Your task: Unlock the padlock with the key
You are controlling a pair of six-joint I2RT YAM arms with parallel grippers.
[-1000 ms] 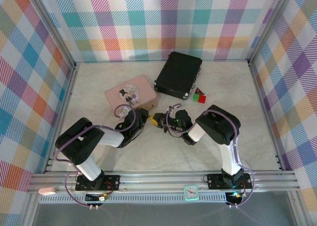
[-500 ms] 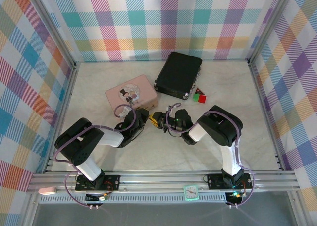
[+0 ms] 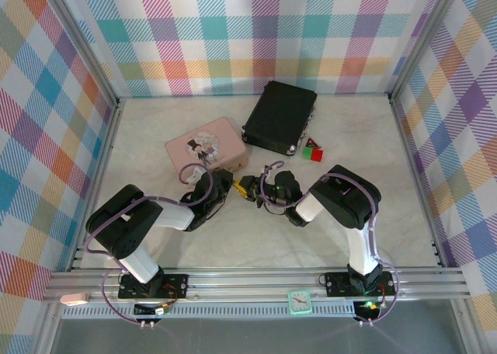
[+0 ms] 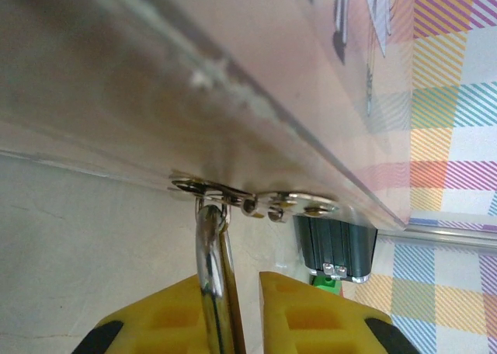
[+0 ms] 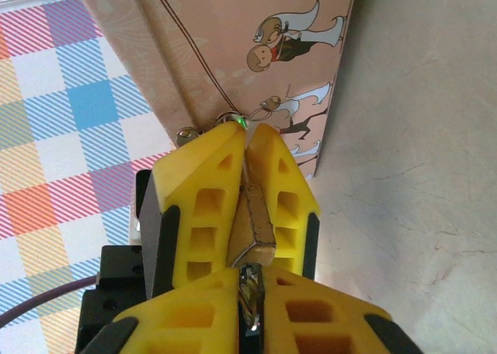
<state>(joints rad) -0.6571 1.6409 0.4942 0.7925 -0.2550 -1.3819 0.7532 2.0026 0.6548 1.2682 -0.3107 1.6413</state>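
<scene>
The padlock's brass body point(image 5: 252, 222) is clamped between the yellow fingers point(image 5: 202, 206) of my left gripper point(image 3: 231, 185). Its silver shackle point(image 4: 211, 268) runs up from between my left gripper point(image 4: 233, 280) fingers and hooks through the metal hasp point(image 4: 256, 203) of the pink tin. My right gripper point(image 5: 250, 280) is slightly open around the key point(image 5: 250, 307), a thin silver piece that points into the bottom of the padlock body. Seen from above, the two grippers meet tip to tip beside the tin's near right corner, right gripper point(image 3: 255, 191) on the right.
The pink tin point(image 3: 203, 148) lies just behind the grippers. A black case point(image 3: 279, 117) lies further back, with red and green blocks point(image 3: 313, 150) to its right. Checked walls close off three sides.
Both grippers stay tip to tip at the padlock. Only the right arm's elbow has shifted very slightly.
</scene>
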